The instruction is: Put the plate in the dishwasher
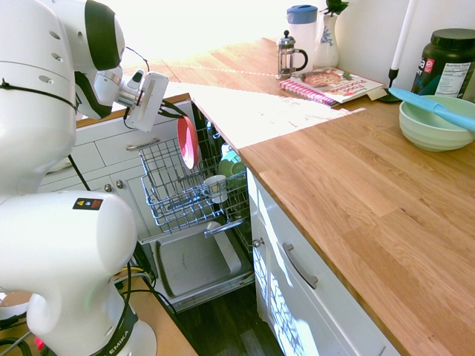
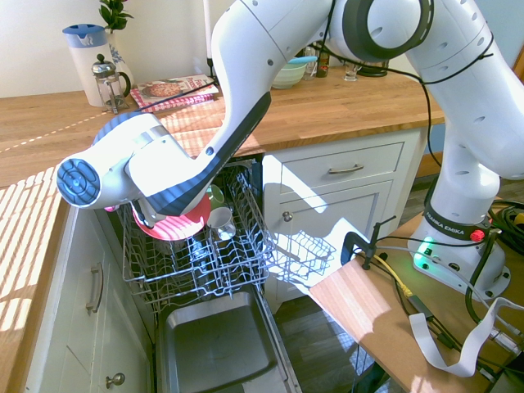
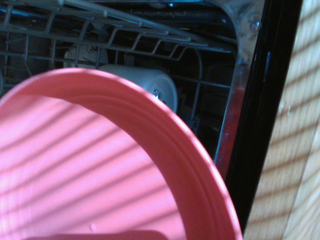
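A: First exterior view, left to right, please.

B: A glossy white arm fills the left side. Its pincer point(image 1: 175, 111) points toward the dishwasher point(image 1: 194, 256) and is clamped shut on the upper rim of the plate point(image 1: 188, 142).

A: What does the plate look like?

B: Round, shallow, smooth coral-red plastic. It stands on edge, hanging just below the pincer, over the pulled-out rack point(image 1: 174, 189) of thin grey wire.

A: Anything else in the rack?

B: A white cup point(image 1: 215, 188) sits below and beyond the pincer, with a pale green piece point(image 1: 232, 165) a little farther on. Under the rack the grey metal-lined door point(image 1: 194, 261) lies dropped open.

A: And to the right?

B: White cabinets under a warm wooden countertop point(image 1: 356, 185). Well away from the pincer stand a glass French press point(image 1: 290, 55), a white jug with a blue lid point(image 1: 303, 24), a patterned vase point(image 1: 326, 41), a magazine point(image 1: 338, 83), a pale green bowl point(image 1: 436, 122) with a light blue utensil point(image 1: 432, 107) across it, and a dark tub point(image 1: 448, 61).

A: Any writing?

B: The tub's label is too small to read. The arm's base reads "EMIKA".

A: The other views?

B: In the second exterior view the arm's body hides the pincer; the plate point(image 2: 173, 224) shows beneath it, above the rack point(image 2: 205, 258). In the wrist view the plate point(image 3: 90, 170) fills the lower left of the frame, ridged at its rim and striped with sunlight.
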`<state>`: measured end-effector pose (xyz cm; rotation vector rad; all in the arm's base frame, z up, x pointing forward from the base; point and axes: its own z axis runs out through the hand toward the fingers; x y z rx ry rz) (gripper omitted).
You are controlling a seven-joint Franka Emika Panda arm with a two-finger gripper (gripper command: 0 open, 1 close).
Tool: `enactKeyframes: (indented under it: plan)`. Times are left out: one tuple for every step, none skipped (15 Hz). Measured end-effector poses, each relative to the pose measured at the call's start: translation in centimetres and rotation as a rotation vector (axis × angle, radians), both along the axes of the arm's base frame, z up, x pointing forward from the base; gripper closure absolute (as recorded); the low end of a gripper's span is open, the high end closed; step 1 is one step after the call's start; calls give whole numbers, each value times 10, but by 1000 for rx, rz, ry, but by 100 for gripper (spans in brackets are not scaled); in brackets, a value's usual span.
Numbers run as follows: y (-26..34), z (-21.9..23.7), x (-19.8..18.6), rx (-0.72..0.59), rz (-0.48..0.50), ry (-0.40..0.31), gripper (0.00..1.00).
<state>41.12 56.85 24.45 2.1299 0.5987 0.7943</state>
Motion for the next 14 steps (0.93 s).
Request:
enactKeyframes:
  plan:
    - [5,-2,0,-23,6,20,100]
    - [9,-8,-1,-31,-1,51,100]
    - [13,-17,-5,-36,-14,91,100]
    - [17,-26,-10,-40,-27,129,100]
    - [21,-34,-15,-42,-40,165,100]
    - [24,-39,-19,-45,-53,193,100]
    - [28,-39,-21,-44,-67,213,0]
    - [33,-36,-24,-41,-86,247,0]
    - [37,-30,-25,-38,-110,295,0]
    - [41,-24,-25,-31,-138,349,0]
    - [43,-19,-23,-22,-165,396,0]
    - [44,-14,-18,-12,-190,431,0]
    - [43,-10,-12,-7,-216,453,0]
    - [43,-6,-8,-5,-245,482,0]
